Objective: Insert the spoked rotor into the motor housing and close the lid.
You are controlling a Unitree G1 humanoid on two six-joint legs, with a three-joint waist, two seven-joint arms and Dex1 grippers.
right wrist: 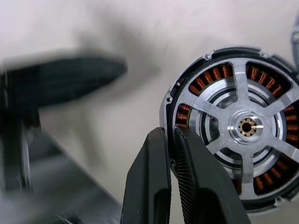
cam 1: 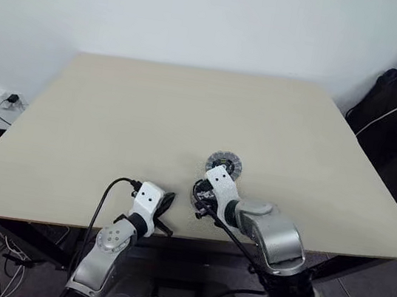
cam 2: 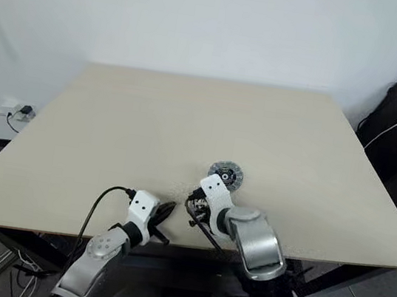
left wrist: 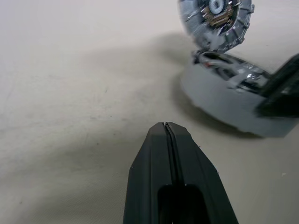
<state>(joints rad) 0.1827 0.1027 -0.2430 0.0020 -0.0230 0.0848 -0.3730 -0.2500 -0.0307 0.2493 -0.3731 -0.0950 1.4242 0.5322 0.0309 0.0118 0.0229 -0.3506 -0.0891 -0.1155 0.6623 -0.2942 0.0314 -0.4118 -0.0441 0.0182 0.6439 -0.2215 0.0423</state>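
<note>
Already the spoked rotor (right wrist: 247, 126) sits inside the motor housing (right wrist: 184, 114), its silver arms lying across the ring of copper coils, so by my judgement only the closing of the lid is left. The right gripper (right wrist: 169, 135) has its two black fingers drawn together on the housing's dark rim, a thin pinch at one side only. It holds the part close to the near edge of the table (cam 1: 115, 106), a little right of that edge's middle. In the left wrist view the housing looks tilted, and I cannot tell whether its low side rests on the table or hangs just above it. The lid (cam 1: 224, 163) is tilted up just beyond the right gripper, further from the near edge, against the housing's edge. The left gripper (left wrist: 166, 126) has its fingers pressed fully together on nothing and hovers by the near edge, just left of the housing.

The risks I see follow from that one-sided hold. A narrow pinch on a round rim can let the housing swing or slip, and so near the edge it could drop off the table. Tilted this far, the rotor may slide out of its seat before the lid goes on. The lid is tilted up and thin, so a closed or poorly aimed finger may only push it away. If it lands off-centre on a slanted housing, it will likely jam instead of seating
</note>
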